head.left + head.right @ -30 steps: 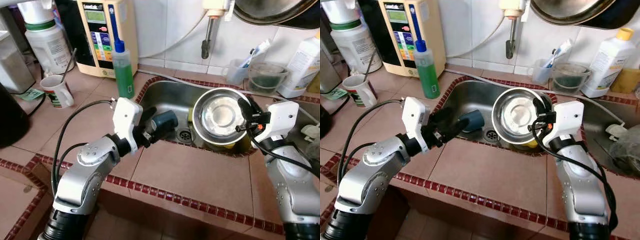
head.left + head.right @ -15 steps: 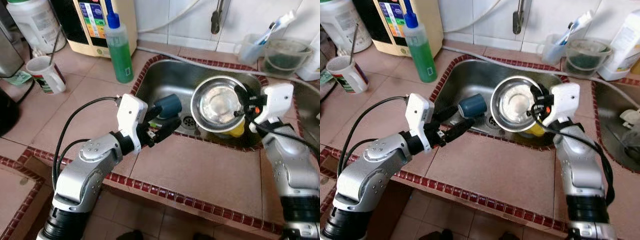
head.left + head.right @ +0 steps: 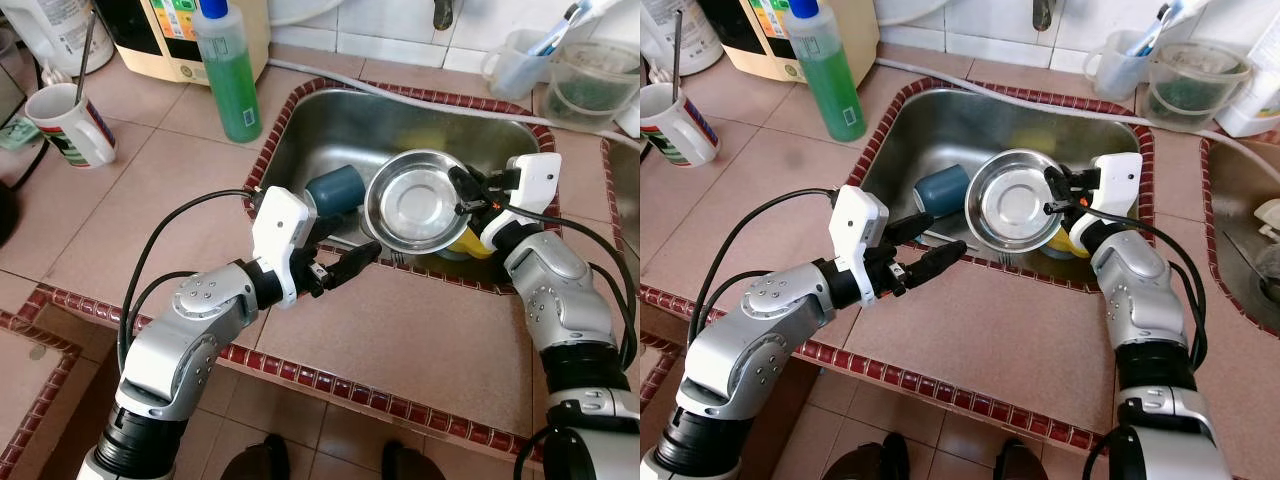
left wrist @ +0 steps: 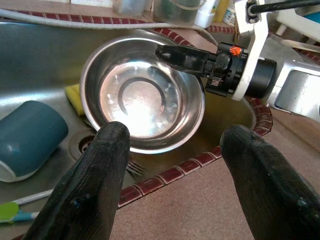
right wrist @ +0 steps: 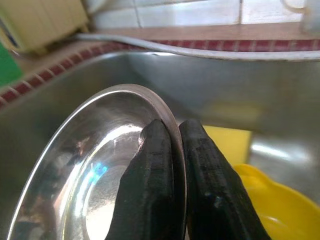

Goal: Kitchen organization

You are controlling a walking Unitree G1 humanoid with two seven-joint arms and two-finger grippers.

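Steel bowl [image 3: 418,211] is in the sink [image 3: 390,120], right half, tilted over a yellow item [image 3: 470,243] near the front edge. Right gripper [image 5: 169,150] has its fingers pinched on the bowl's rim. Blue cup [image 3: 332,190] lies on its side just left of the bowl; fork [image 4: 134,169] by the drain. Left gripper [image 3: 345,267] hovers over the sink's front edge, fingers spread wide, empty. Step looks like moving the bowl aside within the sink. Next: set it down in the sink by the cup, keeping the thin-edge pinch from slipping.
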